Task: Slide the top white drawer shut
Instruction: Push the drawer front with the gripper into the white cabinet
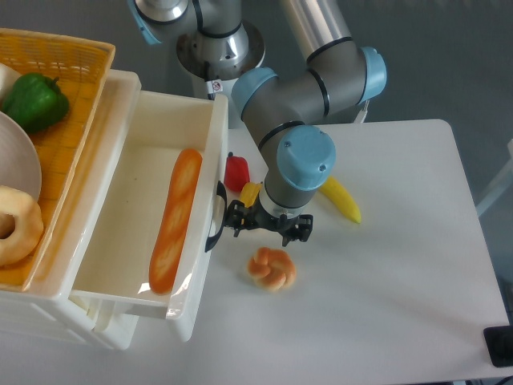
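I count one baguette, one green pepper, one knotted bun, one banana.

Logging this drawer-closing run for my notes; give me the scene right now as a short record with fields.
drawer: top white drawer pulled out, open
contents: baguette lying lengthwise inside
handle: black handle on the drawer front
gripper: gripper at the drawer front beside the handle; contact and jaw state unclear
table items: knotted bun, red piece, yellow pepper
cabinet top: orange basket with green pepper
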